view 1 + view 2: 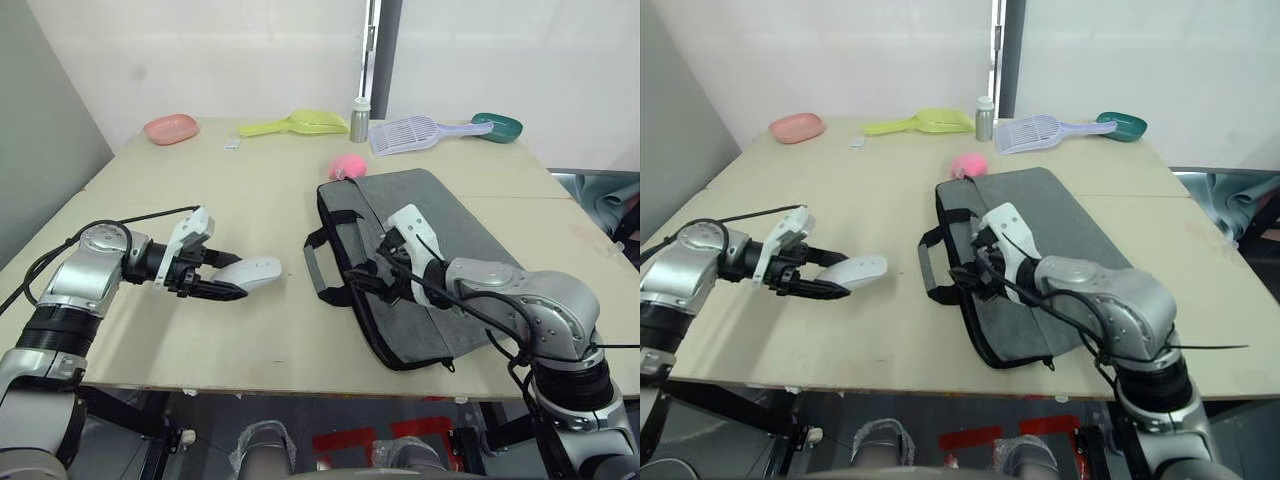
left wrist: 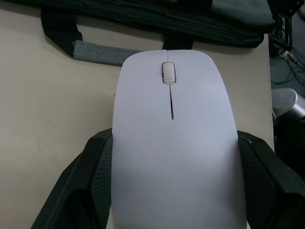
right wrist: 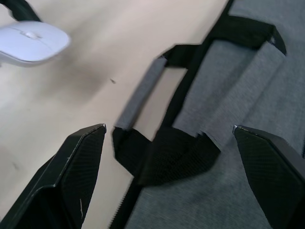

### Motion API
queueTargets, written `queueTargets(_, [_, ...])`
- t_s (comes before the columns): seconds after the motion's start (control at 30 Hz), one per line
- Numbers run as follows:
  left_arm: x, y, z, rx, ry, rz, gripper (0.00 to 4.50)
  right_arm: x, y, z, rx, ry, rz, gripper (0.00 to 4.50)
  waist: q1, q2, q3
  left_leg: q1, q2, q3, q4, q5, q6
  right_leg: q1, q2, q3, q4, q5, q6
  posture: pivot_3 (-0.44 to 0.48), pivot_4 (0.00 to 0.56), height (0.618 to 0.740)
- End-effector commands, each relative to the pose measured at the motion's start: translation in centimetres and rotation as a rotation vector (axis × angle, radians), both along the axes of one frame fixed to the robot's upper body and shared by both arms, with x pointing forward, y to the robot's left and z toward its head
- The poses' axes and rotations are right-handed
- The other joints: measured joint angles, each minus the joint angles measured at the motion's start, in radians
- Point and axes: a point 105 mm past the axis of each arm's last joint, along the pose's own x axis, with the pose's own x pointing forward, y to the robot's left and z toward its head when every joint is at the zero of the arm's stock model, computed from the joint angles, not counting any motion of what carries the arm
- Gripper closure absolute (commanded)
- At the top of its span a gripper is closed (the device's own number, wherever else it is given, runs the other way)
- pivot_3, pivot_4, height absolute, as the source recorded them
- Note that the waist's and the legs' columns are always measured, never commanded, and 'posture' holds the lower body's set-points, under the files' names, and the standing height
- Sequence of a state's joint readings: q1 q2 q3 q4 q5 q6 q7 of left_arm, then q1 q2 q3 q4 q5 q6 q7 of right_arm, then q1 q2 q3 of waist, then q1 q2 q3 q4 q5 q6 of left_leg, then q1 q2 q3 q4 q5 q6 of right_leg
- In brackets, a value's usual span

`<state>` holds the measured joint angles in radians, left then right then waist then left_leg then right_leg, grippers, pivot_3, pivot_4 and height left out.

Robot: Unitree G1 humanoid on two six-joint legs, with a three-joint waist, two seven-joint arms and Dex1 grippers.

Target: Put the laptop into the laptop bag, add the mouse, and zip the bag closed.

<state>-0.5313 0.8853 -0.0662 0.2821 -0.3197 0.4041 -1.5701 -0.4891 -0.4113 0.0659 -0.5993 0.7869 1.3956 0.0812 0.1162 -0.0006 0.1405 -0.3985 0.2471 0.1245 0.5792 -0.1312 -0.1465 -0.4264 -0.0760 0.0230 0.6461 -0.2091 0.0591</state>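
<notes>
**Mouse gripped on the left, bag mouth waiting on the right**

The left gripper (image 1: pixel 222 283) has its two black fingers (image 2: pixel 86 186) clamped on the flanks of the mouse (image 1: pixel 250 271), one on each side of the rear half, with the scroll wheel and front end projecting forward beyond the tips. The mouse is held clear above the table (image 1: pixel 250 200). Directly ahead of this gripper, across a short stretch of bare tabletop, lie the black strap handles (image 1: pixel 325 265) and the zippered edge of the laptop bag (image 1: pixel 430 240).

The right gripper (image 1: pixel 375 270) hovers over that same near edge with its fingers (image 3: pixel 78 157) spread wide, holding nothing, one tip above the tabletop beside the handle and the other above the grey fabric. Whether it touches the bag is unclear. The laptop is presumably already inside the flat bag, though that is a judgement.

To do the step well, the right gripper probably needs to lift or spread the upper lip of the opening so a gap exists, then the left should carry the mouse in nose first, low and level, clearing the handles. The hold is on smooth, glossy sides, so a slow approach should keep it from slipping out.

Beyond the bag sits a pink plush (image 1: pixel 348 164), with scoops and a dish at the far edge.
</notes>
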Motion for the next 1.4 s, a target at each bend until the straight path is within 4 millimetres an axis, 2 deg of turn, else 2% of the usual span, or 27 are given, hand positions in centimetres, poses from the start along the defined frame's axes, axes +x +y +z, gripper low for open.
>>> queueTargets(0.03, [-0.6, -0.2, 0.9, 0.024, -0.041, -0.081, 1.63, 0.3, 0.4, -0.7, -0.037, -0.024, -0.017, 0.0, -0.001, 0.0, 0.0, 0.0, 0.0, 0.0, 0.0, 0.0, 0.0, 0.0, 0.0, 0.0, 0.0, 0.0, 0.0, 0.0, 0.15, 0.74])
queueTargets(0.1, [-0.7, -0.3, 1.0, 0.024, -0.051, -0.091, 1.63, 0.5, 0.1, -1.6, -0.094, -0.027, -0.024, 0.0, -0.002, 0.0, 0.0, 0.0, 0.0, 0.0, -0.001, 0.0, 0.0, 0.0, 0.0, 0.0, 0.0, 0.0, 0.0, 0.0, 0.15, 0.74])
queueTargets(0.23, [-0.8, -0.2, 1.2, 0.034, -0.07, -0.108, 1.63, 0.9, 0.4, -2.3, -0.12, -0.037, -0.024, 0.0, -0.006, 0.0, 0.0, -0.001, 0.0, 0.0, -0.001, 0.0, 0.0, -0.001, 0.0, 0.0, -0.001, 0.0, 0.001, 0.0, 0.15, 0.74])
queueTargets(0.47, [-0.6, 0.0, 1.4, 0.047, -0.121, -0.126, 1.63, 1.1, -0.1, -3.2, -0.189, -0.08, -0.003, 2.23, -0.011, 0.0, 0.0, 0.0, 0.0, 0.0, -0.001, 0.0, -0.001, -0.001, 0.0, 0.0, -0.001, 0.0, 0.001, 0.0, 0.15, 0.74])
queueTargets(0.7, [-0.2, -0.6, 1.6, 0.027, -0.136, -0.14, 1.63, 0.6, 0.7, -2.6, -0.056, -0.043, 0.018, 4.47, -0.012, 0.0, 0.0, 0.0, 0.0, 0.001, -0.001, 0.0, -0.001, -0.001, 0.0, 0.001, 0.0, 0.0, 0.001, 0.0, 0.15, 0.74])
queueTargets(0.8, [0.0, -0.9, 1.3, 0.025, -0.136, -0.144, 1.63, 0.4, 1.4, -0.9, 0.066, -0.033, 0.033, 4.47, -0.012, 0.0, 0.0, 0.0, 0.0, 0.001, -0.001, 0.0, -0.001, -0.001, 0.0, 0.001, 0.0, 0.0, 0.001, 0.0, 0.15, 0.74])
queueTargets(0.9, [0.2, -1.2, 0.9, 0.031, -0.14, -0.151, 1.63, 1.0, 1.2, 1.3, 0.178, -0.051, -0.005, 4.47, -0.018, 0.0, 0.0, 0.0, 0.0, 0.001, -0.001, 0.0, -0.001, -0.001, 0.0, 0.001, 0.0, 0.0, 0.001, 0.0, 0.15, 0.74])
queueTargets(0.97, [0.5, -1.9, 0.7, 0.02, -0.144, -0.161, 1.63, 1.2, 0.9, 4.2, 0.273, -0.112, 0.024, 4.47, -0.019, 0.0, 0.0, 0.0, 0.0, 0.001, -0.001, 0.0, -0.001, -0.001, 0.0, 0.001, 0.0, 0.0, 0.001, 0.0, 0.15, 0.74])
queueTargets(1.13, [1.7, -3.6, 0.1, 0.013, -0.178, -0.161, 1.63, 0.8, -0.6, 8.7, 0.379, -0.221, 0.08, 4.47, -0.014, 0.0, 0.0, 0.0, 0.0, 0.001, -0.001, 0.0, -0.001, -0.002, 0.0, 0.001, 0.001, 0.0, 0.0, 0.0, 0.15, 0.74])
queueTargets(1.27, [3.7, -4.9, 0.1, 0.014, -0.233, -0.11, 1.63, -0.3, -1.6, 9.7, 0.367, -0.263, 0.14, 4.47, -0.001, 0.0, 0.0, -0.002, 0.0, 0.001, -0.001, 0.0, 0.0, -0.002, 0.0, 0.001, -0.001, 0.0, 0.001, 0.0, 0.15, 0.74])
queueTargets(1.4, [6.3, -6.7, 1.0, -0.021, -0.291, -0.025, 1.63, -1.6, -1.8, 10.0, 0.347, -0.291, 0.212, 4.47, 0.009, 0.0, 0.0, -0.002, 0.0, 0.001, -0.001, 0.0, 0.0, -0.002, 0.0, 0.001, -0.001, 0.0, 0.001, 0.0, 0.15, 0.74])
